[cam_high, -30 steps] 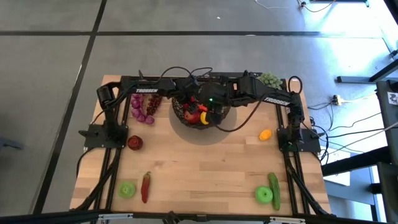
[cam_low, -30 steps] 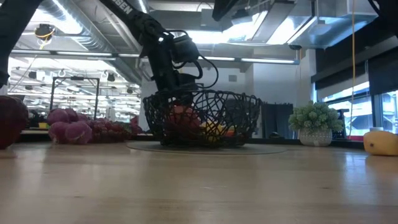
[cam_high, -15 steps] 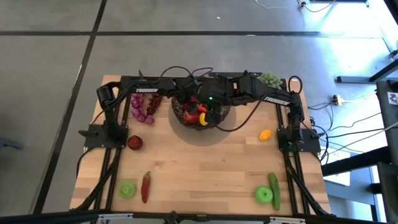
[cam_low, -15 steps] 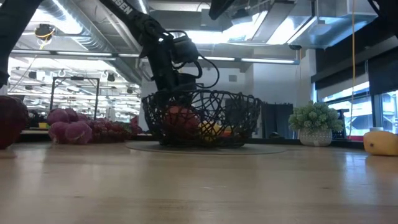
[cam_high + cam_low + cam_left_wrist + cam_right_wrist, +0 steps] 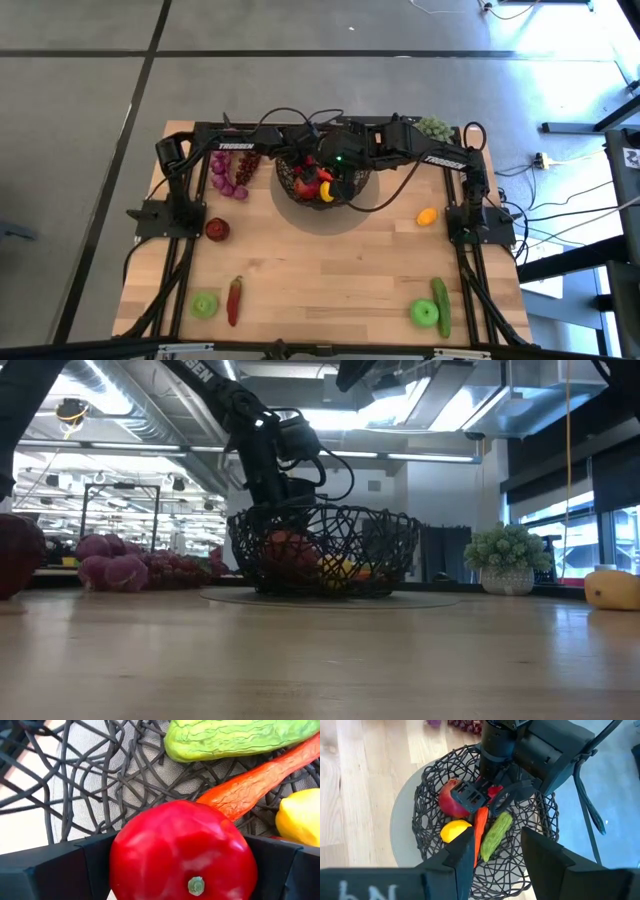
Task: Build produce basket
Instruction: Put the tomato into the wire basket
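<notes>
Left tool (image 5: 475, 795) inside the basket (image 5: 427, 815), its two dark fingers (image 5: 45, 870) spread wide around a red apple (image 5: 182, 852) and holding it, stem toward the wrist camera; beyond the apple on the mesh floor lie a carrot (image 5: 255, 782), a cucumber (image 5: 225, 737) and a lemon (image 5: 300, 817); carrot and cucumber lie side by side, long axes roughly parallel, the carrot's thin end running away from the tool toward the basket wall, the lemon just beside the carrot; the basket stands at the far middle of the desk (image 5: 330, 270), both arms meeting over it.

Right tool (image 5: 492, 852) hovers above the basket rim, fingers part open, nothing between them; it looks down on the left tool and the produce.

Outside the basket, to the left tool's outer side: grapes (image 5: 228, 172), a second red apple (image 5: 217, 229), a chilli (image 5: 234, 298) and a green apple (image 5: 205, 304); on the right arm's side: a lemon (image 5: 427, 215), a cucumber (image 5: 440, 293), a green apple (image 5: 424, 313) and a pale green cluster (image 5: 433, 127) at the far corner.

Against the earlier frames: the held apple sits at the same height in the basket in the low view; loose produce unchanged.
</notes>
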Controlling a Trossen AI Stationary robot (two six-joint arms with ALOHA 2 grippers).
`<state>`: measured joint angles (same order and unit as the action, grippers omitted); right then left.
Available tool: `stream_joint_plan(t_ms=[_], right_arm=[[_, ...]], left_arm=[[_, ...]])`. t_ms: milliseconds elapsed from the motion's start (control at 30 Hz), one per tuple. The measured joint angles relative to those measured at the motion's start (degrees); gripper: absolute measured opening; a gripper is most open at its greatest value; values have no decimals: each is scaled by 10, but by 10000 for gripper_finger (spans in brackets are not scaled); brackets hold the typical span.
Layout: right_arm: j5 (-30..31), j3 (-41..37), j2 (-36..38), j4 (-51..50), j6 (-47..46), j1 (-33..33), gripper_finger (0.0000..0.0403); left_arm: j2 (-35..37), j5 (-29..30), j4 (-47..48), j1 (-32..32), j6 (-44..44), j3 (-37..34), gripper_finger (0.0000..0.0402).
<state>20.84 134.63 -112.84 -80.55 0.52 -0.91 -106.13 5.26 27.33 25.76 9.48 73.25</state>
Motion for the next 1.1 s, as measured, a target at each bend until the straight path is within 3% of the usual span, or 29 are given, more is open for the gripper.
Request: stream_joint_plan(t_ms=[500, 700, 833, 1100], right_arm=[[-3, 0, 0, 0, 13, 0, 155], [-89, -14, 0, 5, 55, -11, 155], [-132, -53, 1, 30, 59, -31, 155], [-147, -159, 5, 132, 65, -55, 155]], left_arm=[[0, -28, 6, -1, -47, 0, 313], [1, -17, 9, 0, -41, 0, 313], [1, -15, 25, 1, -42, 0, 313], [1, -15, 60, 1, -42, 0, 313]])
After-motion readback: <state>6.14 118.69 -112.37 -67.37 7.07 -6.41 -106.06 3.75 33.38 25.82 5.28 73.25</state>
